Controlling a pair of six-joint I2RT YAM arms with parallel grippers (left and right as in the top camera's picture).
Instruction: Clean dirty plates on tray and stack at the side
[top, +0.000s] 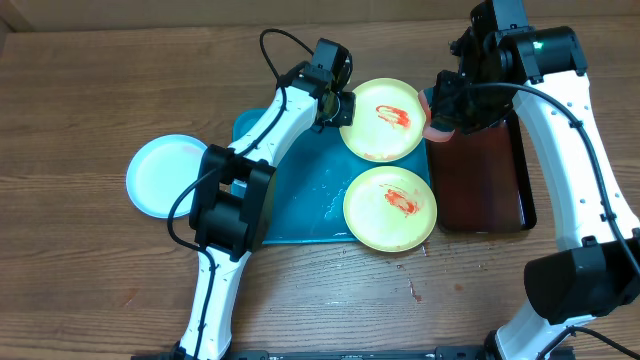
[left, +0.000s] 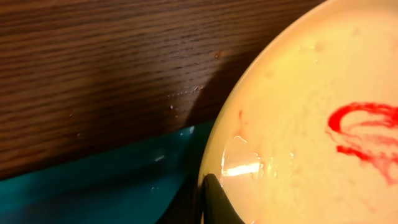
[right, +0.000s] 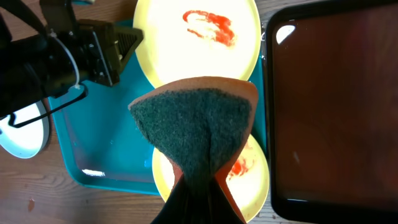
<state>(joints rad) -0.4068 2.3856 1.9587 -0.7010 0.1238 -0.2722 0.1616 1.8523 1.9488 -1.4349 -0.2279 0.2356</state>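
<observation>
Wood-grain bench (top: 80, 100) carries everything. Nearest, the front yellow plate (top: 390, 207) lies flat on the right end of the turquoise tray (top: 290, 200), with a red sauce smear in its middle and its rim hanging slightly over the tray's front edge. The pale blue plate (top: 165, 177) sits off the tray, on the bench just left of it, and looks free of sauce. Wet streaks show on the tray floor. The dark brown tray (top: 480, 180) lies to the right, just beside the turquoise one. Farther back, the rear yellow plate (top: 383, 119), also smeared red, sits at the tray's far right corner and overhangs the rim. The left end effector (top: 343, 108) is at that plate's left edge. The left wrist view shows one dark finger (left: 217, 202) at the rim; the end effector is clamped on it. The right end effector (right: 196, 186) is closed, pinching a folded sponge (right: 199, 124), green scrub side showing, above the two yellow plates.
</observation>
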